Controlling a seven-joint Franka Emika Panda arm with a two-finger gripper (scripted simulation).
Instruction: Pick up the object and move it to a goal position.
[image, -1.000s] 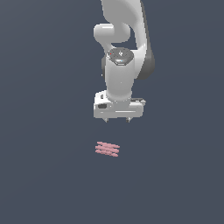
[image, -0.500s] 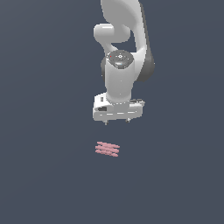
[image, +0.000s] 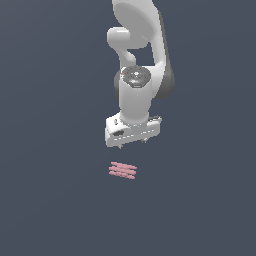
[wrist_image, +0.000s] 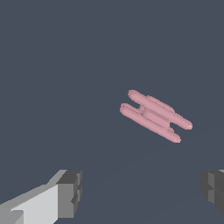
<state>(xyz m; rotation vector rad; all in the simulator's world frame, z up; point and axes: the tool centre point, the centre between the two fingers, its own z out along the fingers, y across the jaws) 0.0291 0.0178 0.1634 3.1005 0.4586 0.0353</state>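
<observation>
One pink object (image: 122, 170) lying ungrasped on the counter (image: 55, 200), at six o'clock below the spread, empty pincer (image: 131, 142); grasp, lift and transfer all outstanding.

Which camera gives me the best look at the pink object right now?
The wrist view. There the pink object takes up a modest part of the frame, and its parallel rounded rods show clearly, lying untouched ahead of the open gripper. The exterior view shows it only as a small pink patch on the floor below the gripper.
</observation>
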